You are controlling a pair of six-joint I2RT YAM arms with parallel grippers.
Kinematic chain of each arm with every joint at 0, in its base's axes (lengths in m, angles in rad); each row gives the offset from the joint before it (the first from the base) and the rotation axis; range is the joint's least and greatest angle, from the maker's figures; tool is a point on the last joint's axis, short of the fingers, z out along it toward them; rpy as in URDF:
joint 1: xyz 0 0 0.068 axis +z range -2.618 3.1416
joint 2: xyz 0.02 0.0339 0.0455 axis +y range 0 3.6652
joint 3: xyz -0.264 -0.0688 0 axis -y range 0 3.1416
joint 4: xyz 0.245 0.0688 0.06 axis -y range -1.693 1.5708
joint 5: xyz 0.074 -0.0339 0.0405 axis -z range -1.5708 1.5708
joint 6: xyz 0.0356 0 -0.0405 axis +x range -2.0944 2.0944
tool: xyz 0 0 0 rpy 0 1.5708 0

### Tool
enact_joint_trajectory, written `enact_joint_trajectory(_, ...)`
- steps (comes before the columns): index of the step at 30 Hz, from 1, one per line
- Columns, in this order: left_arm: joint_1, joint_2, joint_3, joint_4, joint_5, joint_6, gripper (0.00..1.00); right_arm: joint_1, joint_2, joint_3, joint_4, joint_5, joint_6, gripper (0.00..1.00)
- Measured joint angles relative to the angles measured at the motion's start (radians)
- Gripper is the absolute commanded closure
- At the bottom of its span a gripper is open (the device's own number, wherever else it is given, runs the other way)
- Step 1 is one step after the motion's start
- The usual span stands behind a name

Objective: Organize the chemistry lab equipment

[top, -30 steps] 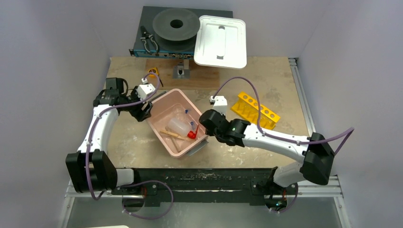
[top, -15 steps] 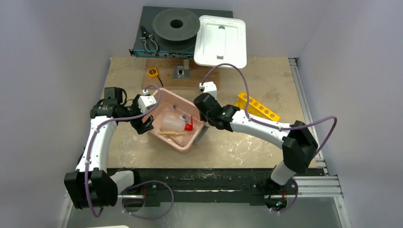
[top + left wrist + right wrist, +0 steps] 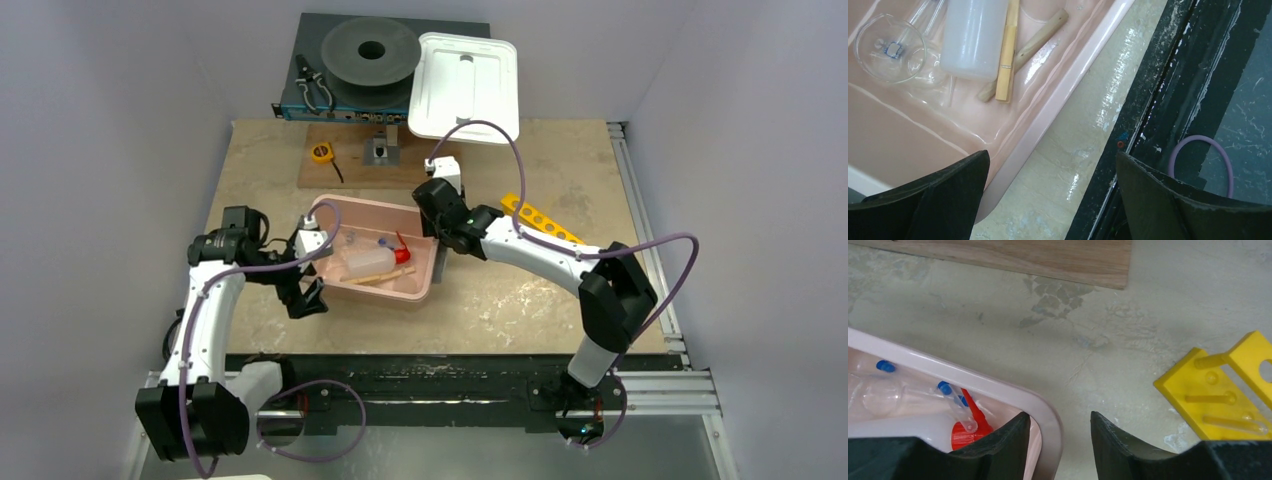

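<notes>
A pink bin (image 3: 420, 288) lies mid-table holding the white squeeze bottle (image 3: 365, 262) with its red spout (image 3: 968, 432), blue-capped tubes (image 3: 944, 388), wooden sticks (image 3: 1008, 55), a clear round dish (image 3: 890, 47) and a tiny glass (image 3: 880, 395). My left gripper (image 3: 1050, 157) hangs wide open at the bin's near left corner, with the bin's rim and table showing between its fingers. My right gripper (image 3: 1059, 417) straddles the bin's right rim (image 3: 1048, 415), open: one finger is inside the bin and the other stands clear outside. The yellow holed rack (image 3: 545, 225) lies on the table to the right of the bin.
A white tray lid (image 3: 465, 85), a black disc (image 3: 370, 52) and black pliers (image 3: 315, 90) sit at the back. A yellow tape measure (image 3: 321, 153) and a wooden board (image 3: 430, 165) lie behind the bin. The black rail (image 3: 1158, 100) runs along the near edge.
The bin has swung round to lie square with the table. Both grippers have opened and let go of its rim. The left gripper has drawn back toward the near edge.
</notes>
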State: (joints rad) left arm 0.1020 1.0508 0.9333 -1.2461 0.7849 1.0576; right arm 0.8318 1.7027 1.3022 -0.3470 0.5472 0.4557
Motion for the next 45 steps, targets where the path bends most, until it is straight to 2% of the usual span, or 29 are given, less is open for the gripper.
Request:
enact_joint_trajectory(5, 0.000, -0.027, 0.015, 0.014, -0.004, -0.068, 0.01, -0.005, 0.000, 0.010, -0.006, 0.036, -0.028, 0.46)
enact_joint_trajectory(10, 0.000, -0.051, 0.110, 0.011, 0.019, -0.142, 0.00, -0.010, -0.011, 0.039, -0.024, 0.049, -0.056, 0.43)
enact_joint_trajectory(15, 0.000, -0.082, 0.152, 0.051, 0.026, -0.286, 0.00, -0.010, -0.106, 0.063, -0.059, 0.049, -0.057, 0.40)
enact_joint_trajectory(22, 0.000, -0.074, 0.224, 0.156, -0.031, -0.518, 0.00, -0.022, -0.207, 0.279, -0.105, 0.003, -0.058, 0.26)
enact_joint_trajectory(25, 0.000, -0.076, 0.235, 0.194, -0.069, -0.573, 0.00, -0.074, -0.230, 0.354, -0.114, -0.049, -0.054, 0.23)
enact_joint_trajectory(29, 0.000, -0.087, 0.234, 0.230, -0.121, -0.624, 0.00, -0.241, -0.235, 0.413, -0.126, -0.164, -0.020, 0.20)
enact_joint_trajectory(34, 0.000, -0.117, 0.233, 0.245, -0.147, -0.645, 0.00, -0.406, -0.224, 0.417, -0.174, -0.233, 0.040, 0.17)
enact_joint_trajectory(45, 0.000, -0.132, 0.229, 0.245, -0.154, -0.645, 0.00, -0.532, -0.229, 0.229, -0.147, -0.381, 0.181, 0.19)
